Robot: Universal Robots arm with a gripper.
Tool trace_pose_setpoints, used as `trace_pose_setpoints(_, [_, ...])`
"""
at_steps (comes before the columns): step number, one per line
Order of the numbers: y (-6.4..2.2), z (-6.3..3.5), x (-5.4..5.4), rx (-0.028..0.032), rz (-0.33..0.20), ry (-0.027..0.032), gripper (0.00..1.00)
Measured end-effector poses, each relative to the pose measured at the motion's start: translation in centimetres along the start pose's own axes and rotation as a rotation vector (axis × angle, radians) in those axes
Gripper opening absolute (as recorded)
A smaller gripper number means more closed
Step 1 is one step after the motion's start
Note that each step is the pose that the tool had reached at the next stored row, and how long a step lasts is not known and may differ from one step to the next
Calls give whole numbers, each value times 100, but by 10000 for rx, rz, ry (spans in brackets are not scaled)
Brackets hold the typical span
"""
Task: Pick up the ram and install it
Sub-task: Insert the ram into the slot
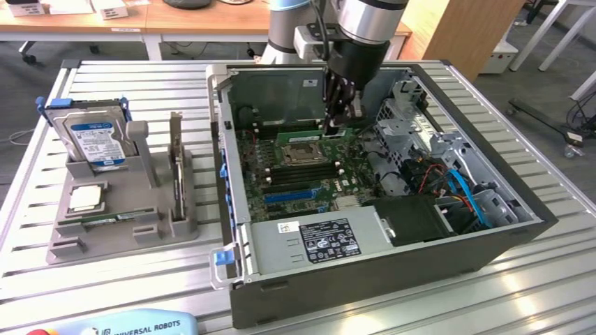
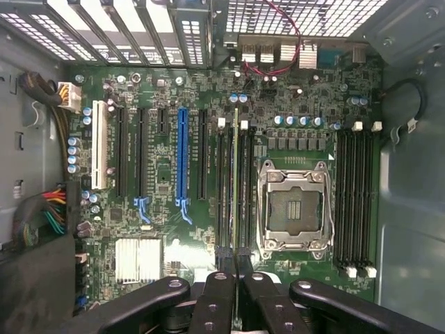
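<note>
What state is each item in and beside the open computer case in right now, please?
Thin green ram stick: gripped on edge among the black memory slots; seating unclear.
Black-fingered gripper: shut on the ram stick.
Silver square processor socket: empty.
Dark grey computer case: lying with its side open.
Blue-labelled silver hard drive: upright in the grey holder.

The arm (image 1: 370, 17) comes down from the upper middle of the exterior view, with the tool (image 1: 336, 125) pointing straight down. Its black fingers (image 2: 220, 299) are pinched nearly together on the ram (image 2: 236, 195).
</note>
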State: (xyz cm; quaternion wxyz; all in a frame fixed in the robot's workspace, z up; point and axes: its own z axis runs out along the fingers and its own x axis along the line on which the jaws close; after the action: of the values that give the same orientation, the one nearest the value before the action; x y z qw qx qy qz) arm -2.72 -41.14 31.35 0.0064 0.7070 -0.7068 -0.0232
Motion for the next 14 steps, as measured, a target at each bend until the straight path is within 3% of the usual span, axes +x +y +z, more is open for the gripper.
trace_pose_setpoints(14, [-3,80,2,4,145,-5,12])
